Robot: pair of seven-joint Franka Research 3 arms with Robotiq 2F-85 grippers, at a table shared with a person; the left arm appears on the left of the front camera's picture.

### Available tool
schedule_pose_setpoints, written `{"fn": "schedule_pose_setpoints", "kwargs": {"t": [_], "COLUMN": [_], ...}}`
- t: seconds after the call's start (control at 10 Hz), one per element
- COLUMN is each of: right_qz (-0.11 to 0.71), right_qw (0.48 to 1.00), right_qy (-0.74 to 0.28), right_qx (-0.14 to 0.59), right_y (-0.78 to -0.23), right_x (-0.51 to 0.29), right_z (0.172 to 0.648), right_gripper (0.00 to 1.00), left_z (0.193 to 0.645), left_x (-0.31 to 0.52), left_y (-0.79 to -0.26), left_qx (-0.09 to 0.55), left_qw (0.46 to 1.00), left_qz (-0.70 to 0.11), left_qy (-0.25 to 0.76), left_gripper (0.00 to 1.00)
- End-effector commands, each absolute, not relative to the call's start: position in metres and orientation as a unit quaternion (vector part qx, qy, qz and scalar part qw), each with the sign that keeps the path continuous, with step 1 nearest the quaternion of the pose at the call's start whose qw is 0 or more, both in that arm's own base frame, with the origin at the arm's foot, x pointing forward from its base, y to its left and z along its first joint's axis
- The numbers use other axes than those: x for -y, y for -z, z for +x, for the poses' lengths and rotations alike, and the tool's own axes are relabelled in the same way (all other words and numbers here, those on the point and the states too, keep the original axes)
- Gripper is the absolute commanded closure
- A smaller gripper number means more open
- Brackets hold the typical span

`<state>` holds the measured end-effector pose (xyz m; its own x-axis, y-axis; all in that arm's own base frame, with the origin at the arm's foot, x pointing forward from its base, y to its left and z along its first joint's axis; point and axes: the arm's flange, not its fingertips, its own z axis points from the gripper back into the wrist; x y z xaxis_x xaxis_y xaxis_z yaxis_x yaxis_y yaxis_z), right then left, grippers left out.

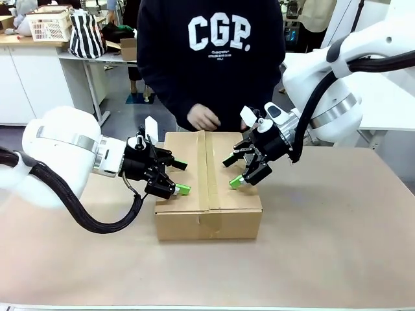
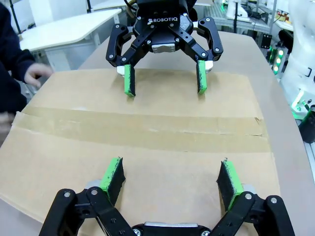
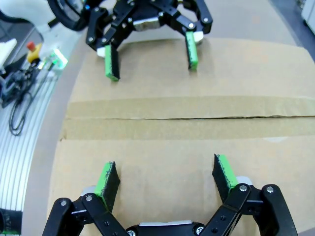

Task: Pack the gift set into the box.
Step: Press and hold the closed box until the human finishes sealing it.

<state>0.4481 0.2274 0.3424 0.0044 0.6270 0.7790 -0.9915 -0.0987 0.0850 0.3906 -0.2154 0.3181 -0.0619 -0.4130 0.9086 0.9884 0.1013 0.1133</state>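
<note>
Box (image 1: 209, 194) of brown corrugated card, taped shut; left gripper (image 1: 181, 177) and right gripper (image 1: 231, 172) hover over it, jaws wide

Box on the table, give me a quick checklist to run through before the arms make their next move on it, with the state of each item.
1. The flaps of the box open for packing: not ok, they lie flat and shut.
2. The tape strip parted along the seam: cannot tell; a dark line runs along it in the right wrist view.
3. The left jaws open: ok, over the left half of the top.
4. The right jaws open: ok, over the right half, facing the left jaws across the tape.
5. The person's hand clear of the box: not ok, it is at the far edge.
6. What is inside: cannot tell.
</note>
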Motion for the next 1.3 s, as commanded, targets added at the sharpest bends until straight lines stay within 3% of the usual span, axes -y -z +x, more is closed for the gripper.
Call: {"fn": "schedule_pose_setpoints", "kwargs": {"t": [0.0, 1.2], "right_qz": [0.345, 0.345], "right_qw": [0.615, 0.615], "right_qy": [-0.658, -0.658], "right_qx": [0.263, 0.263], "right_y": [-0.3396, -0.3396], "right_x": [-0.2274, -0.2274], "right_z": [0.4477, 0.4477], "right_gripper": [0.0, 0.0], "left_z": [0.3868, 0.3868], "left_x": [0.2138, 0.2138], "left_y": [-0.3144, -0.3144], "left_qx": [0.445, 0.445], "left_qw": [0.592, 0.592], "left_qz": [-0.328, -0.328], "left_qy": [0.587, 0.587], "left_gripper": [0.0, 0.0]}}
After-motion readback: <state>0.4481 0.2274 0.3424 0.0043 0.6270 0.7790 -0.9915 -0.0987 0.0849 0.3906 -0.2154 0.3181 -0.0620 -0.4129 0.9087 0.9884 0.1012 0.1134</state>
